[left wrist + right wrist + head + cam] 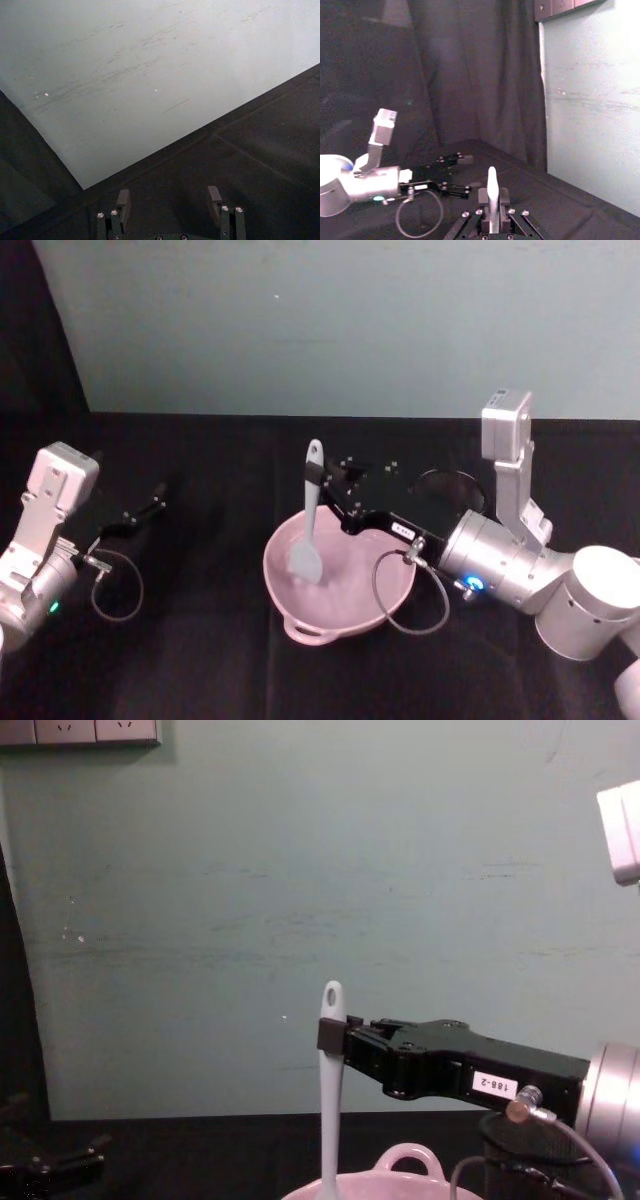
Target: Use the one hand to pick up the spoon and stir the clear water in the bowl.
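So the spoon (310, 525) is clamped near the top of its handle by the right gripper (318, 480), just under the hole. The jaws are shut on it from the side, and it's held pretty much upright, with the flat head dipped into the pink bowl (345, 612) a bit left of the bowl's middle. Stirring looks like the step in hand. To do it well, the head should probably be kept low and swept in smallish, slow circles, so the wall isn't knocked and nothing gets slopped over the rim. With a grip that high on a long slim handle, some wobble at the tip is to be expected, so a gentle speed is likely the safer bet. The handle is also best kept near vertical so the gripper body isn't dragged across the rim. The cable loop (377, 587) hanging off the wrist over the bowl's right side is worth watching too. As for contents, the bowl's inside looks pale and smooth and clear water can't really be made out, so the level is anyone's guess. A black mesh cup (450, 488) is seen behind the right arm, just beyond the bowl, and what's in it can't be told. The left gripper (170, 200) is parked well off to the left, fingers apart, nothing held.
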`<state>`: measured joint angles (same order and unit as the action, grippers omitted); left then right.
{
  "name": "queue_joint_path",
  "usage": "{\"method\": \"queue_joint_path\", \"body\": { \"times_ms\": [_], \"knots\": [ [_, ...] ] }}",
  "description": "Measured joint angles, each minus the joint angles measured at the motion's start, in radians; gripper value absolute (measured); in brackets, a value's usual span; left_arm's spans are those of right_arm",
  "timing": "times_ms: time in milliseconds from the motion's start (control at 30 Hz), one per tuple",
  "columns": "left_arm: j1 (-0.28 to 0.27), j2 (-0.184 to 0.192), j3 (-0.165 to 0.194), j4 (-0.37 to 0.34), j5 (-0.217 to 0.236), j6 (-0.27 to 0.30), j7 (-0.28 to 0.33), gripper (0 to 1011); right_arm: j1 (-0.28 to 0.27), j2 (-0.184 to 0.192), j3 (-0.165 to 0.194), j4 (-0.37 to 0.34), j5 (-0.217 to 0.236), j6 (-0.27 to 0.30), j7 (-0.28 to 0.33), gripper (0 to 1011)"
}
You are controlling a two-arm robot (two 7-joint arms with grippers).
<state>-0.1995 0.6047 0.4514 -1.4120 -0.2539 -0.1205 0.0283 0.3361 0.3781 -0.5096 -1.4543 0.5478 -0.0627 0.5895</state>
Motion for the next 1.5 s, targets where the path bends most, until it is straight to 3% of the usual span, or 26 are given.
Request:
{"method": "queue_joint_path", "body": {
  "times_ms": [200,367,567,800,1033,1167,1500],
  "knots": [
    [0.0,0.0,0.0,0.0,0.0,0.0,0.0,1005,0.034,-0.006,0.009,0.053,-0.006,-0.009,-0.001,121],
    [0.0,0.0,0.0,0.0,0.0,0.0,0.0,1005,0.042,0.012,0.039,0.07,-0.008,-0.015,-0.015,120],
    [0.0,0.0,0.0,0.0,0.0,0.0,0.0,1005,0.026,0.041,0.072,0.054,-0.007,-0.016,-0.027,121],
    [0.0,0.0,0.0,0.0,0.0,0.0,0.0,1005,-0.005,0.065,0.081,0.014,-0.007,-0.006,-0.027,121],
    [0.0,0.0,0.0,0.0,0.0,0.0,0.0,1005,-0.042,0.077,0.07,-0.04,-0.007,0.003,-0.022,120],
    [0.0,0.0,0.0,0.0,0.0,0.0,0.0,1005,-0.064,0.07,0.045,-0.073,-0.005,0.008,-0.011,121],
    [0.0,0.0,0.0,0.0,0.0,0.0,0.0,1005,-0.052,0.036,0.009,-0.074,0.003,0.007,0.001,121]
  ]
}}
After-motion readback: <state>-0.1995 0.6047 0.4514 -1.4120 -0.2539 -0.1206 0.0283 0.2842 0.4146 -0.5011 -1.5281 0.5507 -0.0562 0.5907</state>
